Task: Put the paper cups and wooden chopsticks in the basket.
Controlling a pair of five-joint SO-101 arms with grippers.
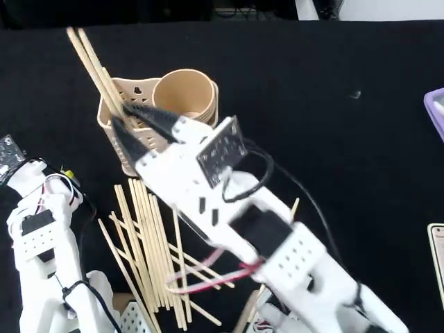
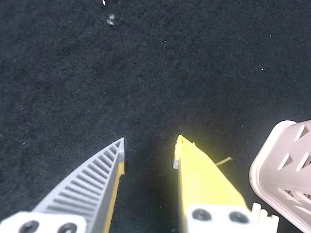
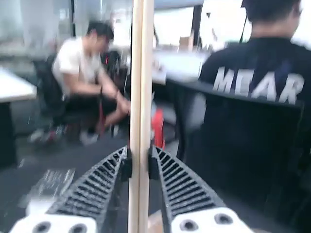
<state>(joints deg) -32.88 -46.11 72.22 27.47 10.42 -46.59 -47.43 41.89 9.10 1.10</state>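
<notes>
Paper cups (image 1: 186,97) stand inside the basket (image 1: 128,87), open end up, on the side away from the left arm. The doubled rim suggests a nested stack. The basket rests on the black tabletop (image 1: 312,104).

Right arm:
- The right gripper (image 1: 119,114) is positioned over the basket, at the corner opposite the paper cups.
- In the right wrist view, the right gripper (image 3: 139,165) is closed on a pair of held chopsticks (image 3: 139,97). Both jaws press against the sticks, which lie side by side and touching.
- In the high view, the held chopsticks (image 1: 90,59) slant up and away from the basket toward the far left of the tabletop. Their lower ends are at the basket rim; whether they reach inside cannot be determined.

Left arm:
- The left gripper (image 2: 148,143) is open, its jaws clearly apart, with nothing between them.
- It hangs over bare tabletop (image 2: 146,73), near one corner of the basket (image 2: 286,170) but not touching it.

Remaining items:
- Loose chopsticks (image 1: 146,236) lie in a rough bundle on the tabletop, just in front of the basket and between the two arms. Several cross at angles, and part of the bundle is hidden under the right arm.
</notes>
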